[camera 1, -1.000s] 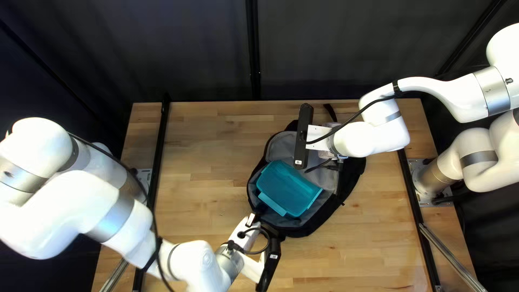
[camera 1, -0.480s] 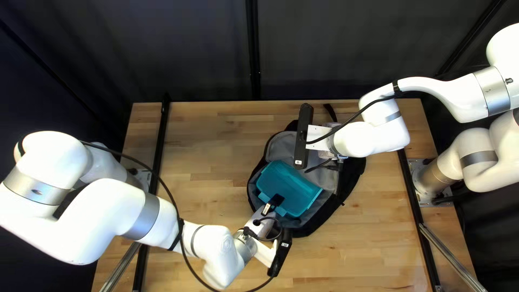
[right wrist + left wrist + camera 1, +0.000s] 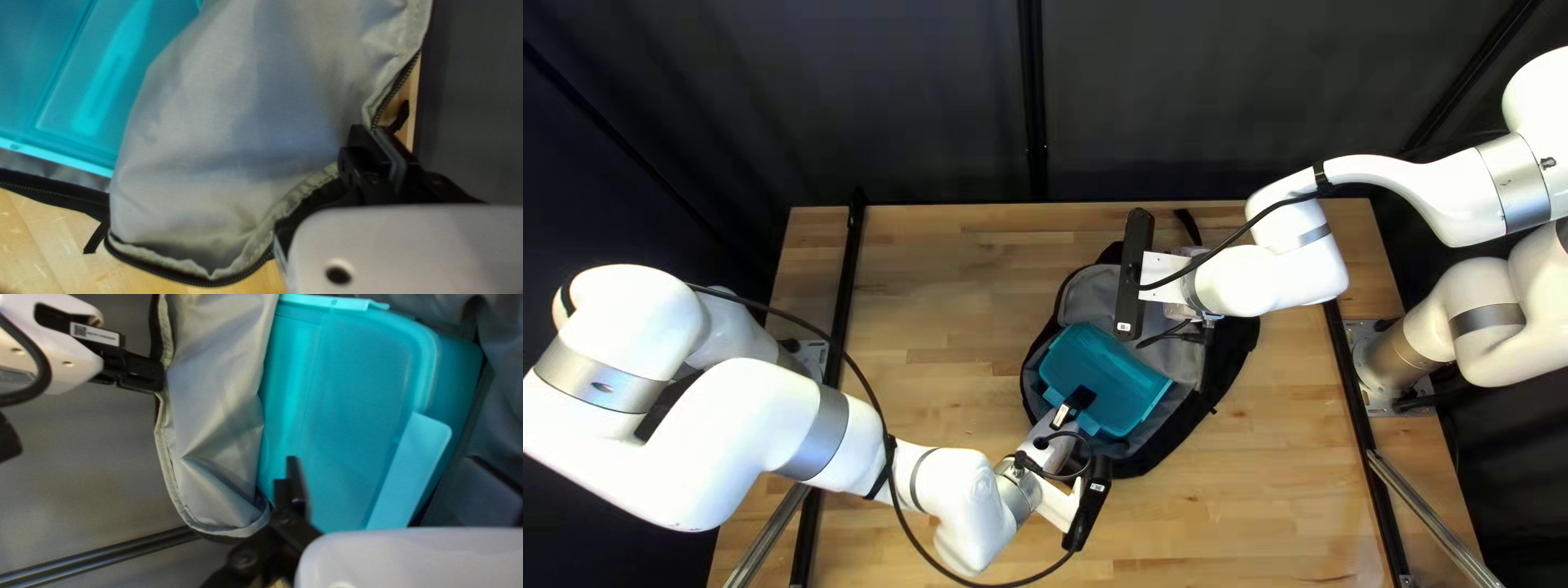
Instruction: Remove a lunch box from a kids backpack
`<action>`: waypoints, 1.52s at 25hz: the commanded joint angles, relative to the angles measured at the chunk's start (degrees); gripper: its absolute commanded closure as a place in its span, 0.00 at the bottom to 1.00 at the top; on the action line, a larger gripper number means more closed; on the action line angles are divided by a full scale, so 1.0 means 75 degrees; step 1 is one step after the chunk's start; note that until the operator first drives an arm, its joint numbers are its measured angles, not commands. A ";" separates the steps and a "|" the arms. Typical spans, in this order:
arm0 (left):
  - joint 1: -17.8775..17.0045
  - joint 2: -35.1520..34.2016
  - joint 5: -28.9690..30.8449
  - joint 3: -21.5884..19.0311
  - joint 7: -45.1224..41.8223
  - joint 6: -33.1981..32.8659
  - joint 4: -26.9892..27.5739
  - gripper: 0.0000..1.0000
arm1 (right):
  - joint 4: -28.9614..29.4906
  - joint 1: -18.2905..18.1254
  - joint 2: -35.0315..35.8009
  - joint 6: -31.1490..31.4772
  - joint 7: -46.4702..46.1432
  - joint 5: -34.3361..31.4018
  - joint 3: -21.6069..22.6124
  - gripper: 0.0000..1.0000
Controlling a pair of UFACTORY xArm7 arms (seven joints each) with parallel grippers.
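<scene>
My left gripper (image 3: 1078,401) is over the near part of the teal lunch box (image 3: 1116,376), which lies in the open grey and black backpack (image 3: 1220,370). In the left wrist view my left gripper (image 3: 291,484) is shut, its fingertips over one side of the lunch box (image 3: 354,403), with nothing visible between them. My right gripper (image 3: 1182,311) is over the backpack's far part, its fingertips hidden there. In the right wrist view my right gripper (image 3: 376,149) is shut on the edge of the backpack's grey flap (image 3: 245,109), which is drawn away from the lunch box (image 3: 92,71).
The wooden table (image 3: 958,305) extends around the backpack. A black strap (image 3: 1187,225) lies at its far end. Black rails (image 3: 841,316) run along the table's sides. My left arm's cable (image 3: 888,436) loops over the near left of the table.
My left gripper has moved right and farther from the near edge, from beside the backpack's near rim to over the lunch box. My right arm, the backpack and the lunch box look unmoved.
</scene>
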 commanded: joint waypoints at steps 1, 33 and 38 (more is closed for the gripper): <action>-0.0058 0.0074 -0.0020 -0.0024 0.0048 0.0071 -0.0002 1.00 | 0.0000 0.0000 0.0000 0.0000 0.0000 0.0000 0.0000 1.00; -0.1054 0.1524 -0.1740 -0.0638 0.2965 0.3528 0.1669 1.00 | 0.0000 0.0000 0.0000 0.0000 0.0000 0.0000 0.0000 1.00; -0.1384 0.1390 -0.2273 -0.0865 0.3117 0.4736 0.2286 1.00 | 0.0000 0.0000 0.0000 0.0000 0.0000 0.0000 0.0000 1.00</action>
